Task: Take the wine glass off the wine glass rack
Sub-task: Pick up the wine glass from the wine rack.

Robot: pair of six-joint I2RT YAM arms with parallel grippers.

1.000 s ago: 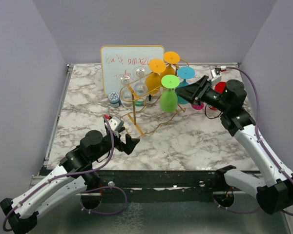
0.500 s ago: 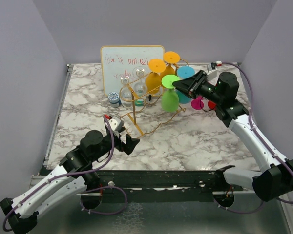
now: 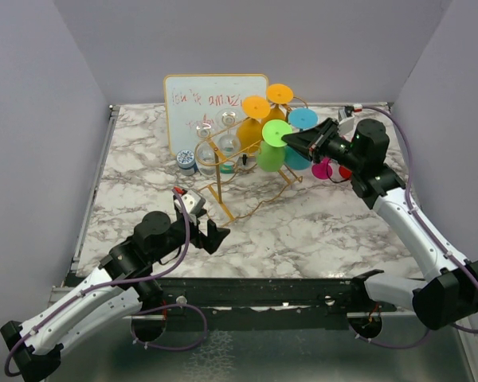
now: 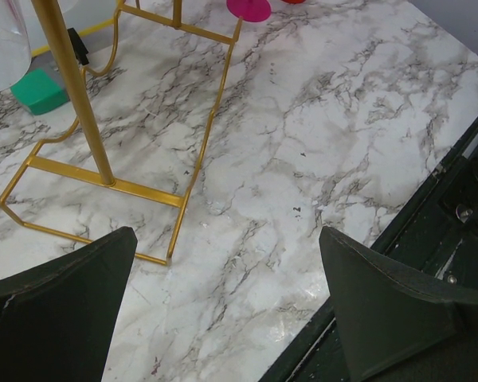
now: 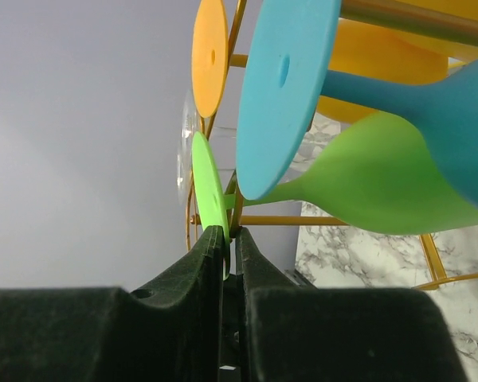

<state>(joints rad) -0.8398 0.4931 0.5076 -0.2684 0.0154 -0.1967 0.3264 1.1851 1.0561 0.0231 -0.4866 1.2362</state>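
The gold wire wine glass rack (image 3: 221,189) stands at the back middle of the table, in front of the whiteboard. A green wine glass (image 3: 271,156) hangs upside down from a rail on the rack's right side. My right gripper (image 3: 291,142) is shut on the rim of its flat green foot (image 5: 208,185). The green bowl (image 5: 390,188) hangs below the foot, left of a blue glass (image 5: 287,79). My left gripper (image 3: 212,235) is open and empty over bare marble beside the rack's base (image 4: 103,177).
Orange glasses (image 3: 256,108), a blue glass (image 3: 303,119) and clear glasses (image 3: 208,151) also hang on the rack. A whiteboard (image 3: 215,99) stands behind it. A magenta glass (image 3: 323,169), a small jar (image 3: 186,161) and a green block (image 4: 38,90) are on the table.
My right gripper has moved left to the green glass's foot and has shut on it. The green glass has shifted slightly left and up. The left gripper has edged a little forward.
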